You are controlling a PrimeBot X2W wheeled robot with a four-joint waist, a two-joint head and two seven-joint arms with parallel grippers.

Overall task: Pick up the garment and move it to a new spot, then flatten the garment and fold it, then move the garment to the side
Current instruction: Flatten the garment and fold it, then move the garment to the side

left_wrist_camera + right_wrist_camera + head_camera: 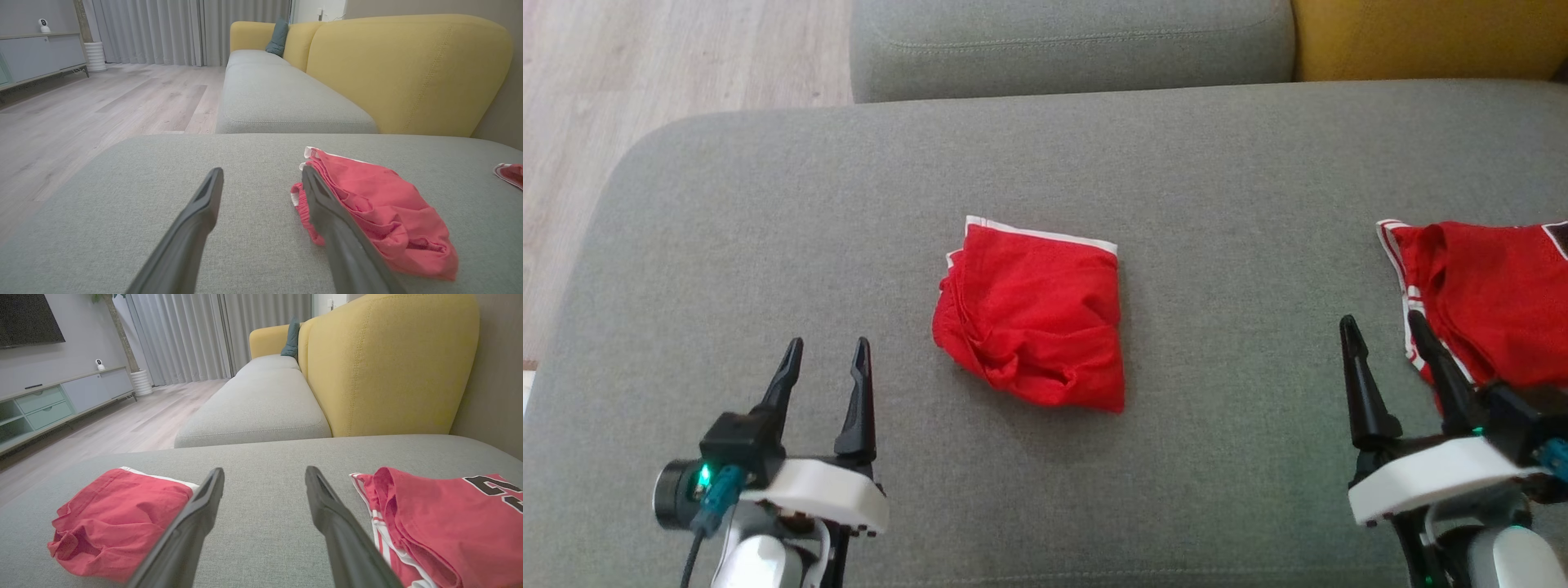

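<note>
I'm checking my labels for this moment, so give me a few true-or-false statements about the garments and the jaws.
1. The red shorts lie folded on the grey seat cushion. True.
2. The left gripper has its jaws shut on the shorts. False: they stand open and empty, beside the shorts.
3. A red jersey lies apart from the shorts, on the robot's right. True.
4. The right gripper grips the jersey. False: its jaws are open with nothing between them.
</note>
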